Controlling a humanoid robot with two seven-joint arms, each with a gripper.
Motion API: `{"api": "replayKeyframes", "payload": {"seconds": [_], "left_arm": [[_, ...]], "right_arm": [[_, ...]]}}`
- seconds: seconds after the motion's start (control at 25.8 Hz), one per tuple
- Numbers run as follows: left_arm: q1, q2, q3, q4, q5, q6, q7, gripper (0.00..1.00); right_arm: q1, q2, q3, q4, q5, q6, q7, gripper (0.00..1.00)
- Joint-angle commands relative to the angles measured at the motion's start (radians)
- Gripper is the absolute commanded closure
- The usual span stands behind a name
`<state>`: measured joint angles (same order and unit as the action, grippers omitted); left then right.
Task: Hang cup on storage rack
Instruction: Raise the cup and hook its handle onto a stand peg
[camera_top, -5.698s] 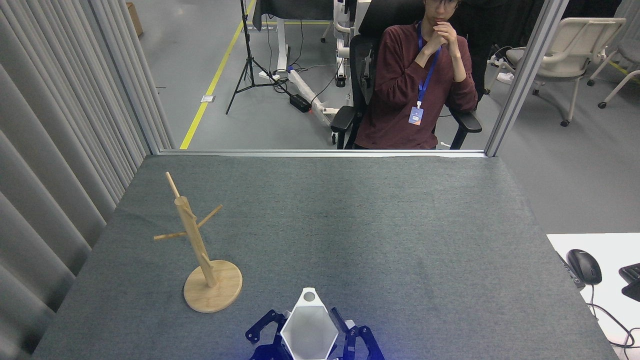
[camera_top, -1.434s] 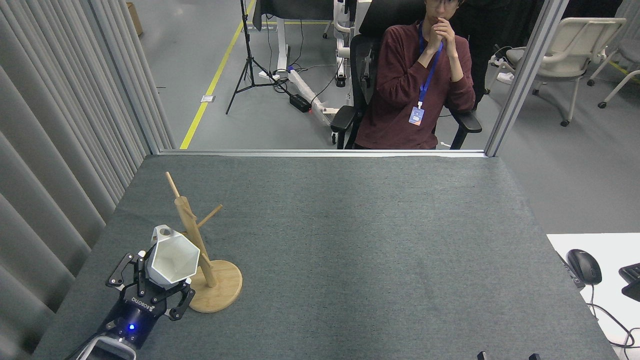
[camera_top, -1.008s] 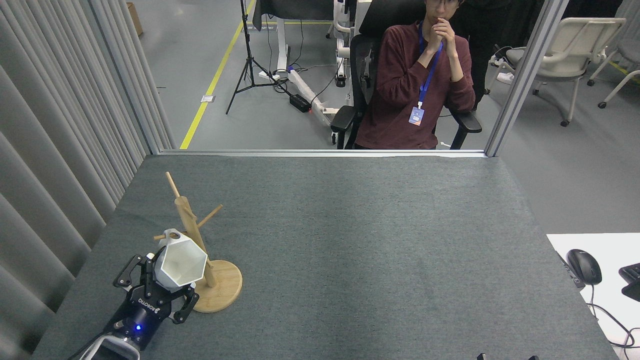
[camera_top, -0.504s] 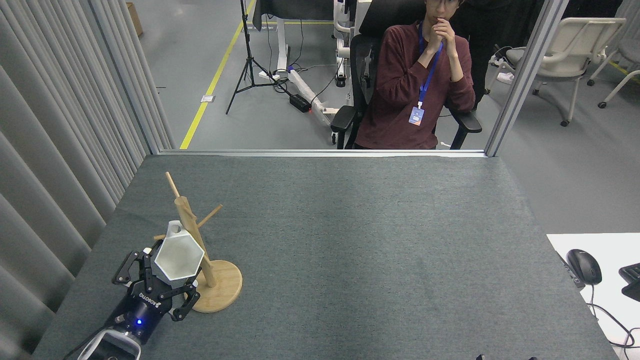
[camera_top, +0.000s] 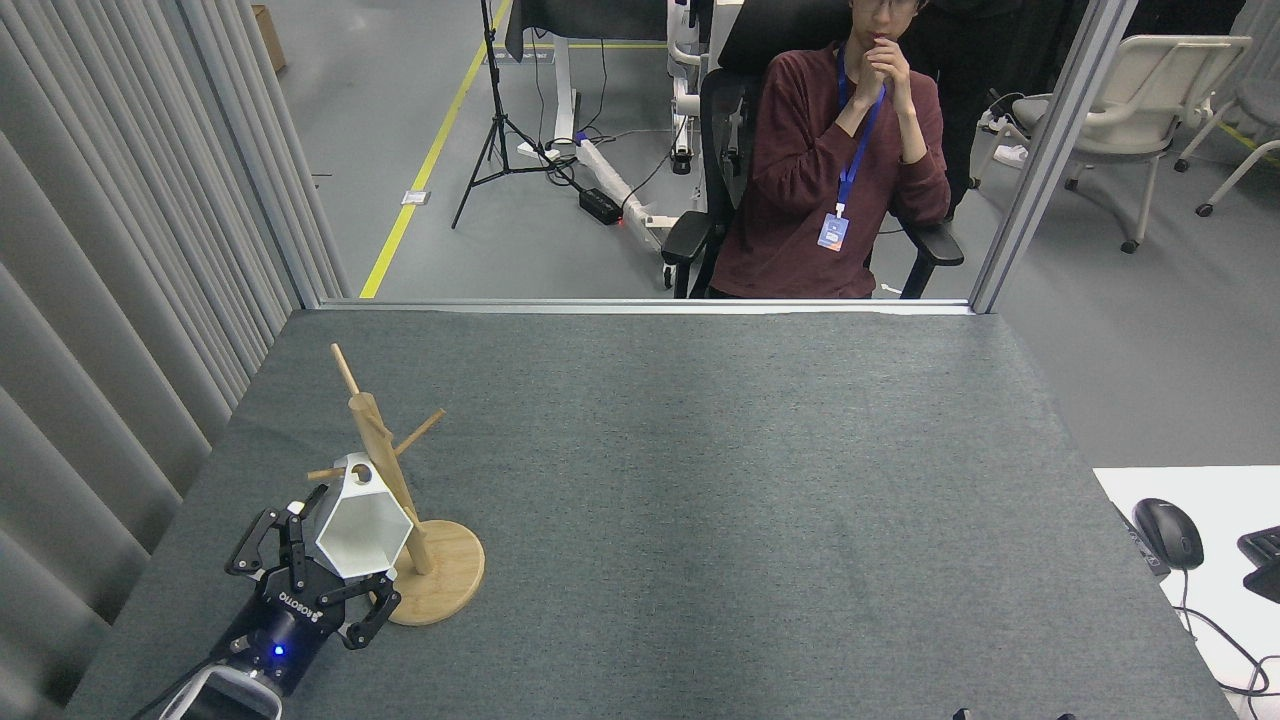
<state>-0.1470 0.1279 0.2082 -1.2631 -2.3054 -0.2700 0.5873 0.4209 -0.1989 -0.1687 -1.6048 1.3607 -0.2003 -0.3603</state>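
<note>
While the left gripper is open around the cup at the lower left of the frame, its pierced handle tab sits right against the storage rack, apparently over a left-pointing peg. Pickup, carry, seating the hole and letting go look done; only retreating remains. The right gripper is out of view.

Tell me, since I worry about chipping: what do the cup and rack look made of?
The cup looks like matte white ceramic or plastic: flat facets, no sheen, so I can't tell which. The storage rack looks like light unpainted wood, pale tan with faint grain on its base.
</note>
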Motion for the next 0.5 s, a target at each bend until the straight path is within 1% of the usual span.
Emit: {"api": "replayKeyframes", "payload": {"seconds": [0.0, 0.47], "left_arm": [[0.001, -0.002, 0.000, 0.019, 0.001, 0.002, 0.005, 0.01], [0.015, -0.004, 0.004, 0.050, 0.007, 0.003, 0.014, 0.01]], "right_arm": [[-0.001, -0.001, 0.000, -0.001, 0.000, -0.001, 0.001, 0.02], [-0.001, 0.001, 0.000, -0.001, 0.000, -0.001, -0.009, 0.02]]}}
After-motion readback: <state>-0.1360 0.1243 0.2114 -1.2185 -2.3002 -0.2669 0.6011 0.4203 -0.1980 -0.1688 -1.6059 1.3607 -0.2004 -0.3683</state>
